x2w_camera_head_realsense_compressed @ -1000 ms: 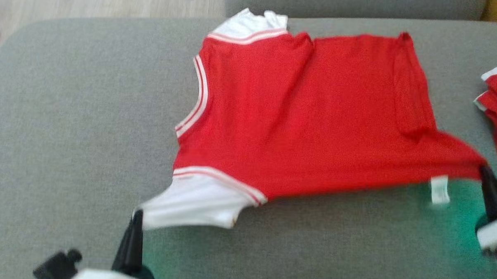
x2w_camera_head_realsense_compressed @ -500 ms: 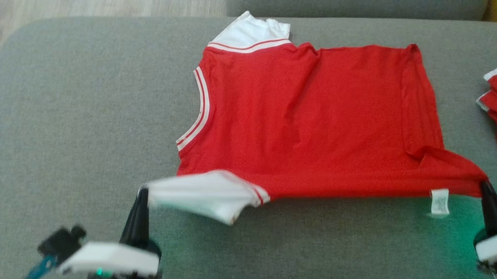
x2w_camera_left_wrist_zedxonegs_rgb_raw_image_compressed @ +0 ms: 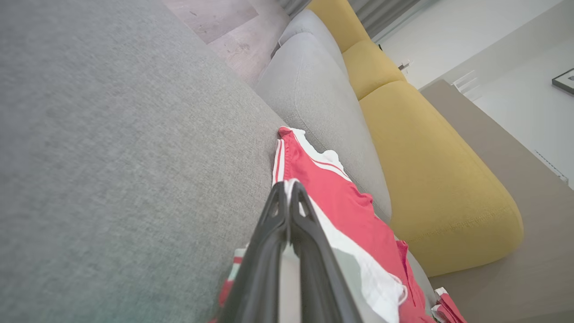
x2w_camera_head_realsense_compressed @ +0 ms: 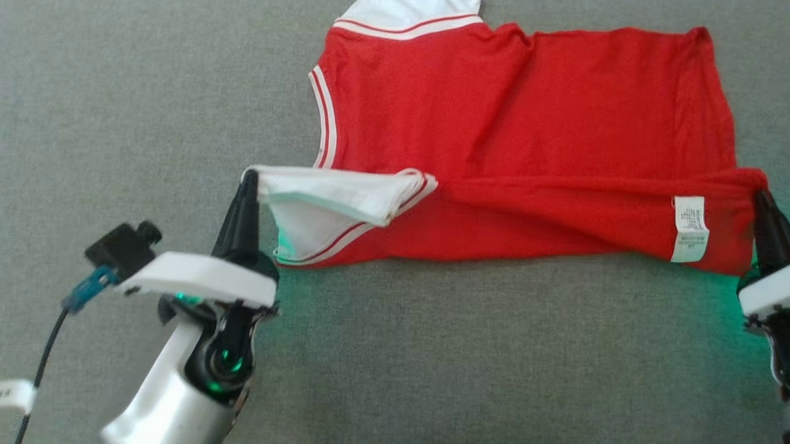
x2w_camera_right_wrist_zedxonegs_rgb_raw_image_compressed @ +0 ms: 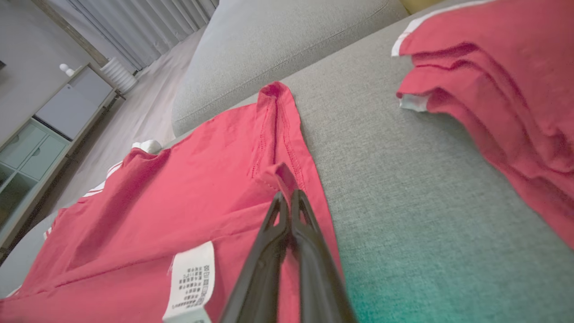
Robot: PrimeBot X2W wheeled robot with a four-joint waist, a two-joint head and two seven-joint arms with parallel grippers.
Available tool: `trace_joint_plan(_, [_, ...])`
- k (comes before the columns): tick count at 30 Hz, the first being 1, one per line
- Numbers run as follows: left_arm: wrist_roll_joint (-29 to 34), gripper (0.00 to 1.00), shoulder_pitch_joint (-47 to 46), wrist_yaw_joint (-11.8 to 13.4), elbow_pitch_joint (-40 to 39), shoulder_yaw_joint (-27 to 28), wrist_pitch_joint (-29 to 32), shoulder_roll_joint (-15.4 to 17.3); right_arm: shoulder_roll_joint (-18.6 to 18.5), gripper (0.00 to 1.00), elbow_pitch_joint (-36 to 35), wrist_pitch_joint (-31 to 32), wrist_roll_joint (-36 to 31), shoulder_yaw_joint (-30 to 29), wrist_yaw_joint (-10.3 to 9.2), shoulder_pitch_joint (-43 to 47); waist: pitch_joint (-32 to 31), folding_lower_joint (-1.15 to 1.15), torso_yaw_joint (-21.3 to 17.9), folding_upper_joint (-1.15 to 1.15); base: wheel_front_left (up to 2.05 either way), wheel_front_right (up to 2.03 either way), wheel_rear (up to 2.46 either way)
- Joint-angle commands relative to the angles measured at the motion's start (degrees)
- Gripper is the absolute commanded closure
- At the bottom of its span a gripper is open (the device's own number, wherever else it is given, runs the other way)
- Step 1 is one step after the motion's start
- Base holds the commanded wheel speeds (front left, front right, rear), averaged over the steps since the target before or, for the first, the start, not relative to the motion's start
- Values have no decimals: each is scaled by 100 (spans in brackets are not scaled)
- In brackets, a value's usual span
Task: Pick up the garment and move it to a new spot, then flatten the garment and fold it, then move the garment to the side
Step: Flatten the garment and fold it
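Atop grey cushion (x2w_camera_head_realsense_compressed: 111, 74), red garment (x2w_camera_head_realsense_compressed: 504, 107).

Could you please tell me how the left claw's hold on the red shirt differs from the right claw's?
The left claw pinches the white sleeve; the right claw pinches a red hem corner. The care label lies beside the right claw, none beside the left claw. Both are shut on the same red T-shirt, with its near edge turned over.

l gripper (x2w_camera_head_realsense_compressed: 249, 176) & r gripper (x2w_camera_head_realsense_compressed: 758, 195) have carried the near edge of garment (x2w_camera_head_realsense_compressed: 537, 109) away from robot, doubling it over the body. white sleeve (x2w_camera_head_realsense_compressed: 330, 188) now overlaps the red; care label (x2w_camera_head_realsense_compressed: 689, 229) now lies on top. head cam has tilted down.
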Motion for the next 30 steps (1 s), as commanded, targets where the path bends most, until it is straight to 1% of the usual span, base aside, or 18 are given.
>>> trace_joint_plan(1, [103,100,-297,-85,-17,168,-94,58,-120,100,-104,-44,-45,112,-5,-187,77,-2,4,0,0,0,0])
trace_joint_plan(5, [255,100,-607,-313,353,104,-306,9,-145,100,50,-230,-105,198,-5,-389,163,-2,-5,0,0,0,0])
trace_joint_plan(6, [255,100,-607,-313,353,104,-306,9,-145,100,50,-230,-105,198,-5,-389,163,-2,-5,0,0,0,0])
trace_joint_plan(7, [353,81,-715,-413,463,39,-439,19,-145,84,94,-366,-90,262,-5,-484,189,-2,-20,0,0,0,0])
trace_joint_plan(8, [353,81,-715,-413,463,39,-439,19,-145,84,94,-366,-90,262,-5,-484,189,-2,-20,0,0,0,0])
trace_joint_plan(9, [422,53,-749,-446,512,-6,-506,33,-156,0,132,-439,-107,281,-5,-522,194,-2,-27,0,0,0,0])
trace_joint_plan(10, [502,0,-768,-468,553,-43,-586,45,-158,0,172,-541,-131,279,-5,-559,194,-2,-30,0,0,0,0])
trace_joint_plan(14, [851,0,-664,-509,683,-167,-814,80,-162,0,237,-833,-120,361,-5,-592,154,-2,-33,0,0,0,0])
trace_joint_plan(19, [1339,0,-157,-505,756,-359,-908,45,-156,0,167,-1129,12,426,-5,-354,64,-2,-57,0,0,0,0])
trace_joint_plan(24, [1677,0,271,-254,988,-366,-928,10,-90,0,24,-1243,129,521,-5,-116,18,-2,-167,0,0,0,0])
trace_joint_plan(28, [1952,0,322,-97,1244,-288,-934,39,-52,0,-50,-1277,174,577,-5,-25,26,-2,-260,0,0,0,0])
trace_joint_plan(30, [2089,0,290,-58,1357,-196,-934,27,-51,0,-66,-1294,185,583,-5,10,39,-2,-284,0,0,0,0])
